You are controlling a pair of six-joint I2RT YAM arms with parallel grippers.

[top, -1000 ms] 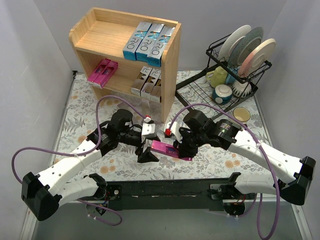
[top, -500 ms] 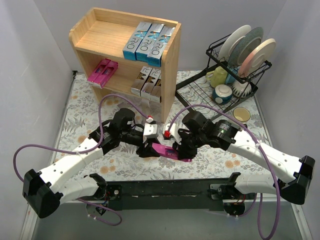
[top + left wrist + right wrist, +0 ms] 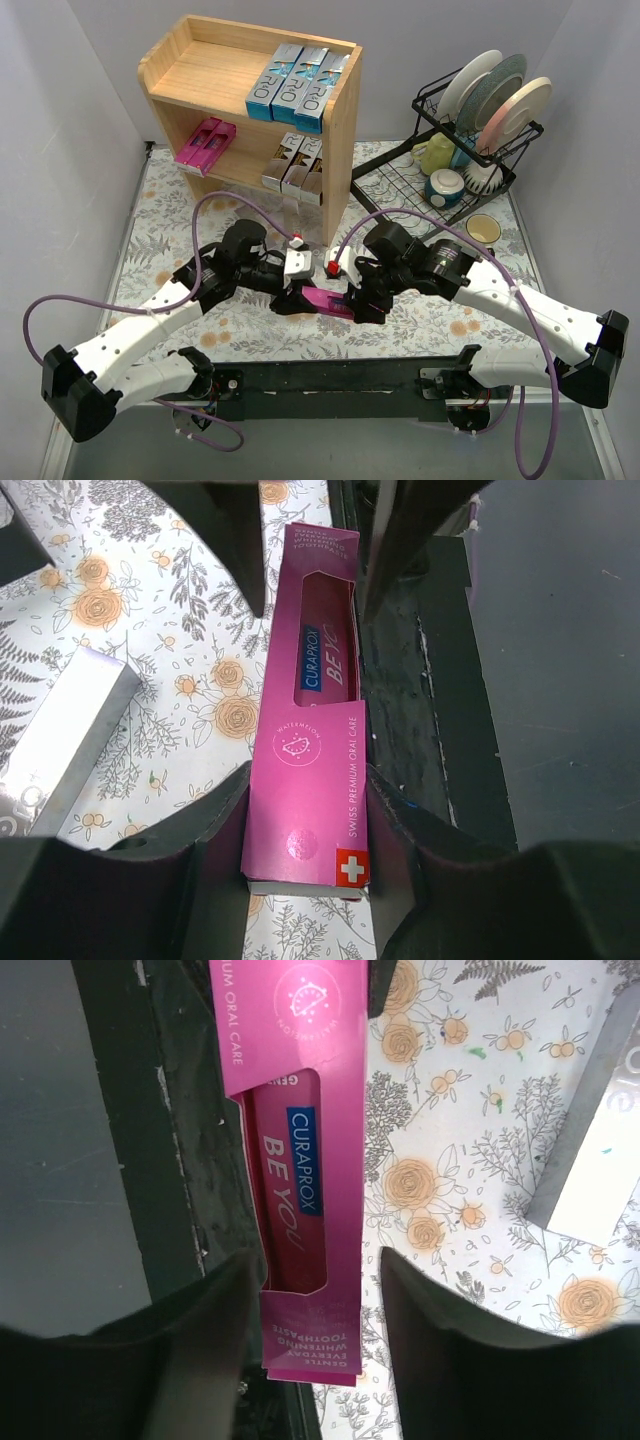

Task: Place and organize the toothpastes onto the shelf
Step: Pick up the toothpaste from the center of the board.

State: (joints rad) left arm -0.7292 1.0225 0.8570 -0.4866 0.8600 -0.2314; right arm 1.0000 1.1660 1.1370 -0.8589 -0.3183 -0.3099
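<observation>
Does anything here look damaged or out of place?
The pink box seems to have its end flap bent outward, as if open. One silver box lies alone on the flowered mat, not on the shelf.

Floral mat (image 3: 170,210) as work surface, loaded along the far side.
Wooden shelf (image 3: 342,140) at 11 o'clock: three blue-and-silver toothpastes (image 3: 297,88) on top level, pink boxes (image 3: 205,143) and silver boxes (image 3: 293,163) on lower level. Wire dish rack (image 3: 400,185) at 2 o'clock, small cup (image 3: 483,229) just beside it.
</observation>
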